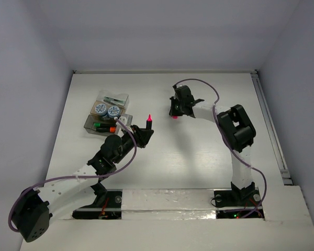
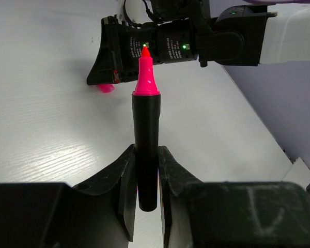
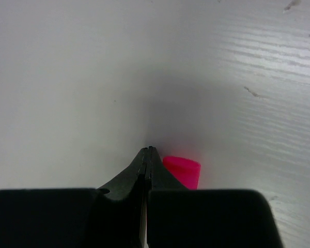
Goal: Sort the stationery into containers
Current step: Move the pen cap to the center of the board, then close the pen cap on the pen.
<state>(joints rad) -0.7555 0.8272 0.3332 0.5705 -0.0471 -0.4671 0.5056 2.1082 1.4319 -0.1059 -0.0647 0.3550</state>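
My left gripper (image 1: pixel 142 134) (image 2: pixel 146 178) is shut on a black marker with a pink tip (image 1: pixel 149 121) (image 2: pixel 146 129), uncapped, pointing towards the right arm. My right gripper (image 1: pixel 174 111) (image 3: pixel 149 151) is shut with nothing between its jaws, low over the table. The tiny pink piece (image 1: pixel 175 117) (image 3: pixel 183 171), a pink cap, lies on the table just right of the shut fingers; it also shows in the left wrist view (image 2: pixel 106 88). The clear containers (image 1: pixel 105 116) stand at the back left, holding two blue-white discs (image 1: pixel 107 110), green and orange markers (image 1: pixel 104 127) and thin pens (image 1: pixel 114 99).
The white table ends at a raised wall at the back and a rail (image 1: pixel 272 130) on the right. The right arm's wrist (image 2: pixel 170 44) fills the top of the left wrist view.
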